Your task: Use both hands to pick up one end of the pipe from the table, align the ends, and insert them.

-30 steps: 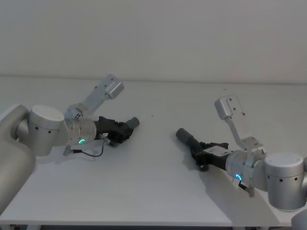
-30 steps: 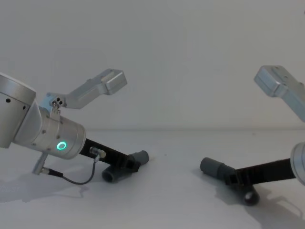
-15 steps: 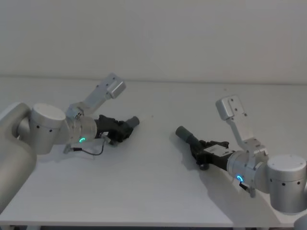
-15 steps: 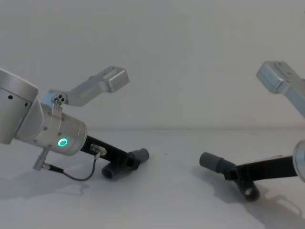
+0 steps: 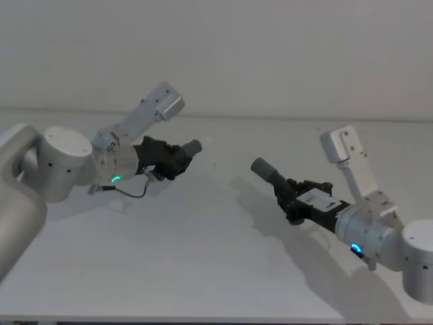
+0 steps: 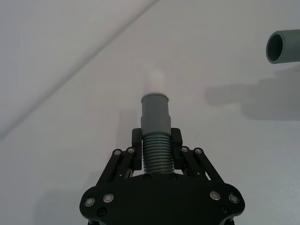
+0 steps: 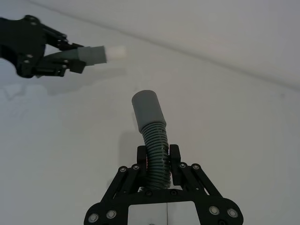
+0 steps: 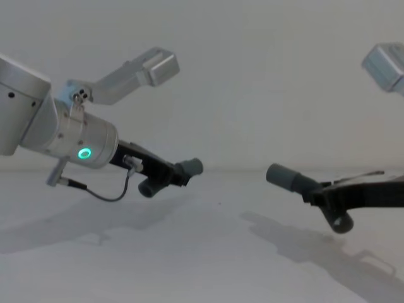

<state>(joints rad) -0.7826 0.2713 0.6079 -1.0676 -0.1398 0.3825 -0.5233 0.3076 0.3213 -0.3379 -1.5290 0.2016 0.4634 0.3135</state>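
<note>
Both pipe pieces had risen clear of the counter (image 5: 203,271); a second earlier they sat low against it, and now shadows lay beneath them in the chest view. At the centre left of the head view, the left pincer (image 5: 177,157) was clamped on the ribbed middle of the left pipe piece (image 5: 190,147). Its smooth cuff (image 6: 155,111) pointed toward the frame's middle and ended in a narrower white tip (image 6: 154,80). At the centre right, the right pincer (image 5: 287,194) gripped the ribbed middle of the right pipe piece (image 5: 265,169) in the same way. Its open cuff (image 7: 147,110) was aimed up and left toward the other piece. The two ends stood well apart, roughly facing each other but not yet in line.

The pieces looked small and light, so weight seemed no concern. The ribbed stretch probably flexed, so a cuff could swing aside when pushed. The ribs likely kept the fingers from sliding along the pipe, where a smooth cuff might slip. Holding just behind the cuff, as both pincers did, seemed best for keeping each end steady. The white tip probably fitted snugly, which would call for a straight, gentle push.
</note>
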